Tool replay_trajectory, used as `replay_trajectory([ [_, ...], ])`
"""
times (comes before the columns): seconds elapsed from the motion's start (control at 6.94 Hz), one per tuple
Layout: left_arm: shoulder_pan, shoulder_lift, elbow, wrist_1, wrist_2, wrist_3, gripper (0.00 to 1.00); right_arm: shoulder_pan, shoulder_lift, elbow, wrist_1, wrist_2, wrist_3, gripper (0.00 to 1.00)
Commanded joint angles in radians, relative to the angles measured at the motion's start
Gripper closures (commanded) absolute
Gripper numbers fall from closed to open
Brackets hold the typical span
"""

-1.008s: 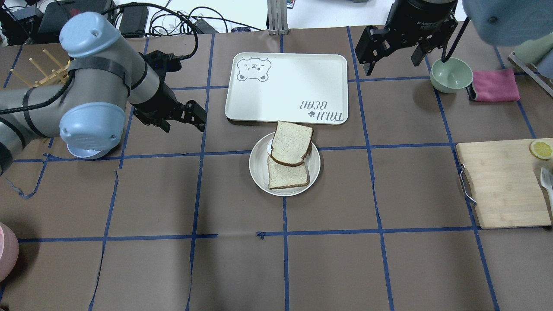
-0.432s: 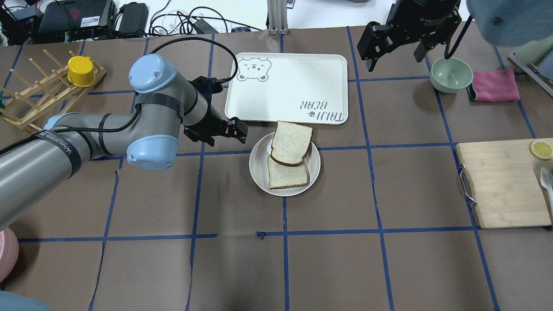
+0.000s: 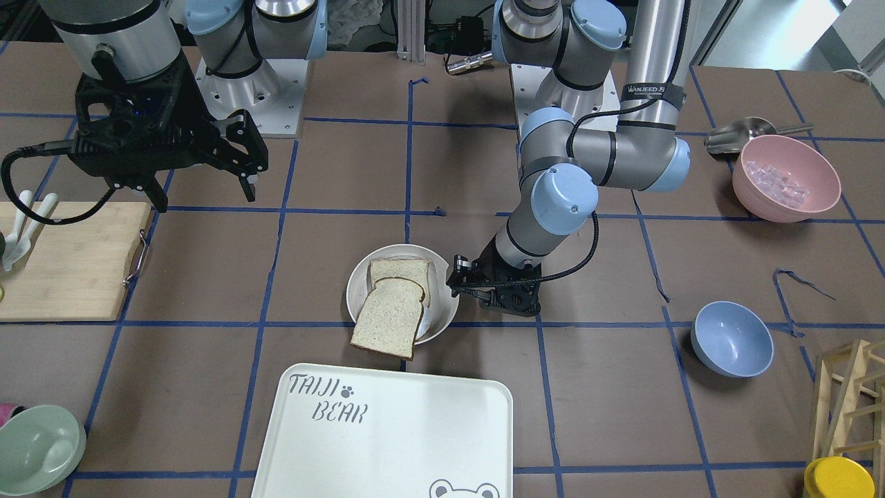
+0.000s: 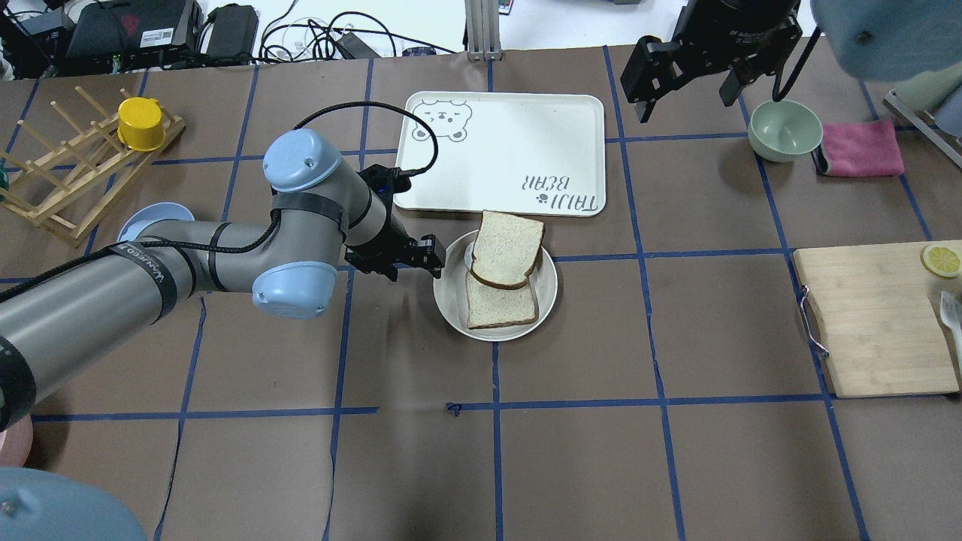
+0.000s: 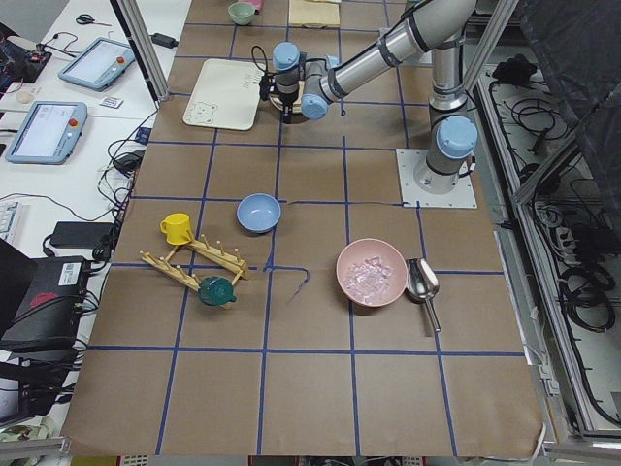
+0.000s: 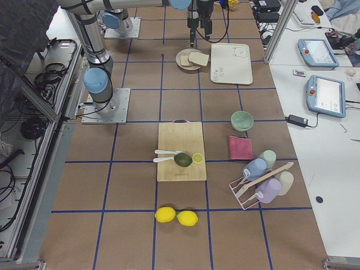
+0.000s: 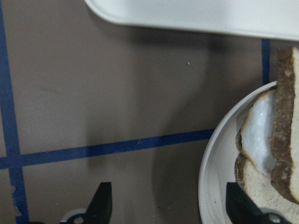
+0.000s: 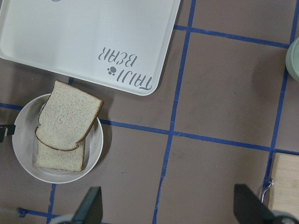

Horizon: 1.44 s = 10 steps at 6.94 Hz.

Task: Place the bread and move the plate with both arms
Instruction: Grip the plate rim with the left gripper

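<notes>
The left arm (image 4: 188,259), labelled WANJEED, reaches in low with its elbow bent. The left gripper (image 4: 415,263) is spread wide, and the wrist view shows the plate (image 4: 449,293) rim between its fingers. The bread (image 4: 507,244) lies on that plate atop a paler slice (image 4: 500,304), overhanging toward the tray (image 4: 503,143) marked "TAIJI BEAR". Farthest off, the right gripper (image 4: 684,98) hangs high, jaws apart, well away from the plate.

I read bright, even overhead lighting across the desk (image 4: 676,451), with soft shadows. The tray (image 4: 511,143) shows mild glare. The left wrist view renders the plate (image 7: 210,186) rim soft, possibly defocused.
</notes>
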Motion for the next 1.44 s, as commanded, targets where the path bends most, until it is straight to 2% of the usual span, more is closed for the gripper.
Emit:
replay_trajectory([
  [0.0,-0.017,-0.016,-0.001,0.003,-0.005,-0.002,0.25,0.000,0.001,0.000,0.003,0.002,0.000,0.00],
  [0.14,-0.019,-0.018,-0.001,0.003,-0.007,-0.002,0.29,-0.001,-0.002,0.000,0.003,0.002,-0.003,0.00],
  [0.29,-0.020,-0.018,0.000,0.001,-0.005,0.006,0.48,-0.001,-0.002,0.000,0.003,0.002,-0.001,0.00],
  [0.43,-0.020,-0.018,-0.003,0.000,-0.005,0.009,0.78,-0.001,-0.002,0.000,0.003,0.000,-0.001,0.00],
  [0.58,-0.020,-0.019,-0.003,0.000,-0.008,-0.002,0.91,-0.001,-0.002,0.000,0.003,0.000,-0.003,0.00],
  [0.72,-0.020,-0.019,-0.001,-0.005,-0.027,-0.003,0.98,-0.001,-0.002,0.000,0.005,0.000,-0.003,0.00],
  [0.86,-0.020,-0.019,-0.001,-0.008,-0.060,-0.012,1.00,0.000,0.001,0.000,0.005,0.008,-0.009,0.00],
  [1.3,-0.022,0.005,0.009,-0.013,-0.102,-0.046,1.00,0.000,-0.003,0.025,0.003,0.014,-0.001,0.00],
])
